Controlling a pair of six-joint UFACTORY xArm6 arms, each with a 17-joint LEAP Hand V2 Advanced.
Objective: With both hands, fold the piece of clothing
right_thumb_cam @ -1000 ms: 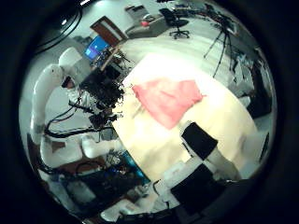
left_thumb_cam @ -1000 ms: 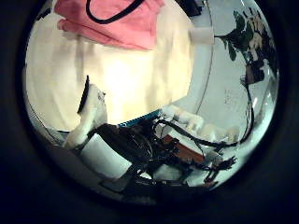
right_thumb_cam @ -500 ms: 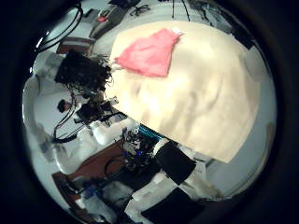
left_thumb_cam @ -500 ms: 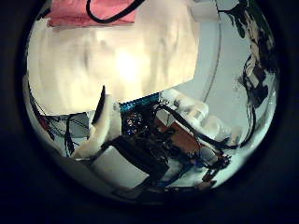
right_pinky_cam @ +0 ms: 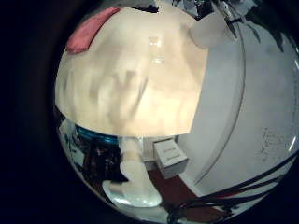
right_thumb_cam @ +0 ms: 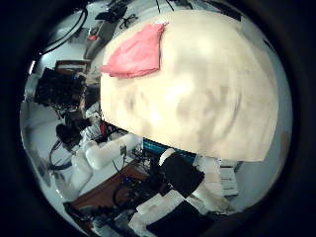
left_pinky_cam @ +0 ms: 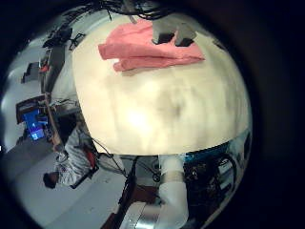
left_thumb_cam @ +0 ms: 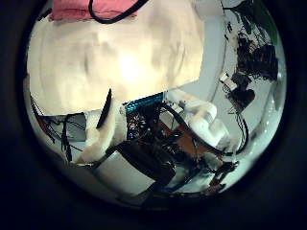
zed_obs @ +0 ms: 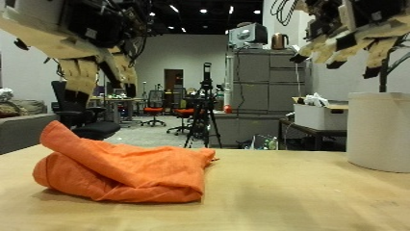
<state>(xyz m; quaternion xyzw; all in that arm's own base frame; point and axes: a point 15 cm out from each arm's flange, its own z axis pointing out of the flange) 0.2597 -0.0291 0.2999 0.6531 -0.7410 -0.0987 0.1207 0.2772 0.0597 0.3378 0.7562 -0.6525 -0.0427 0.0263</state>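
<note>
An orange piece of clothing (zed_obs: 122,164) lies bunched in a folded heap on the tan table (zed_obs: 308,197). Nothing touches it. My left hand (zed_obs: 92,43) hangs high above it with relaxed fingers that hold nothing. High over the bare side of the table, my right hand (zed_obs: 348,34) is also open and holds nothing. Two of the palm views show the clothing (left_pinky_cam: 148,48) (right_thumb_cam: 133,51) far off near one table edge, and only a strip of the clothing (left_thumb_cam: 82,10) (right_pinky_cam: 91,31) shows at the rim of the other two.
A white cylindrical container (zed_obs: 379,130) stands on the table below the right hand. Behind the table are office chairs, a tripod (zed_obs: 203,106) and grey cabinets (zed_obs: 263,91). The table edge (right_thumb_cam: 188,148) drops off to equipment below.
Both palm views have shifted, so both hands have moved; the clothing now sits smaller and nearer the views' rims. The clothing itself keeps its place and shape.
</note>
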